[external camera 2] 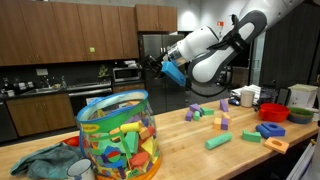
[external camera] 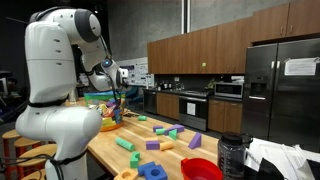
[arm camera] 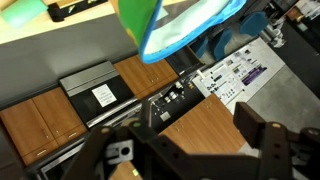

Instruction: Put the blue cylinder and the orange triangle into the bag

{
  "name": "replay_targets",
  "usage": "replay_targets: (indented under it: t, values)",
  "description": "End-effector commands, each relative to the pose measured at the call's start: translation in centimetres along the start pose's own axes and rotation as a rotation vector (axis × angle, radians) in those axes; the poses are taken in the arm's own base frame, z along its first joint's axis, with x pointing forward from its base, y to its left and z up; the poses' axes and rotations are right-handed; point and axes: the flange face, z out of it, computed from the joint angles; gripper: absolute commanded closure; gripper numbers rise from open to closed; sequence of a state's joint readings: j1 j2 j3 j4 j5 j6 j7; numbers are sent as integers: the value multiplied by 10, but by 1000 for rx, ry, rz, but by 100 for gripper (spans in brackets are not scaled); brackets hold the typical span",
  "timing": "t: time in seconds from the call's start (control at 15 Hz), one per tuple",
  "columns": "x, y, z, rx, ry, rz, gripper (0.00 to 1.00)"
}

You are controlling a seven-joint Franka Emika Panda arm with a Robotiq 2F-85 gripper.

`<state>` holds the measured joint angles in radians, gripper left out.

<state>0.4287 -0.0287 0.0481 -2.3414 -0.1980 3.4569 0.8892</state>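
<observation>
- See-through soft bag [external camera 2: 118, 135] with a greenish top, filled with many-coloured blocks, is set upright on the wooden counter [external camera 2: 190, 148].
- Dark end effector [external camera 2: 166, 68] is held above the counter, higher than the bag, fingers [arm camera: 262, 140] spread wide, nothing gripped.

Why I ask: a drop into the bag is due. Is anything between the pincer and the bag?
Nothing visible does. The pincer hangs higher than the bag and off to its side, with only open air between them.
</observation>
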Motion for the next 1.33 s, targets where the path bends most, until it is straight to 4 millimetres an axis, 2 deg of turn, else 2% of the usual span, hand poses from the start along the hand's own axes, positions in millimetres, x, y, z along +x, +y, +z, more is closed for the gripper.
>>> replay_targets:
  t: [0.0,0.2,0.33,0.53,0.67,0.8,1.0,1.2,1.27]
  values:
    - [9,21,6,-34,9,12,0]
    - [26,39,11,-68,42,81,0]
    - [56,65,12,-113,108,168,0]
    - [104,139,15,-249,207,185,0]
    - [120,191,22,-357,229,145,0]
    - [124,241,32,-470,242,103,0]
    - [113,298,47,-637,232,59,0]
    - [93,330,64,-784,185,33,0]
    - [94,324,50,-723,185,82,0]
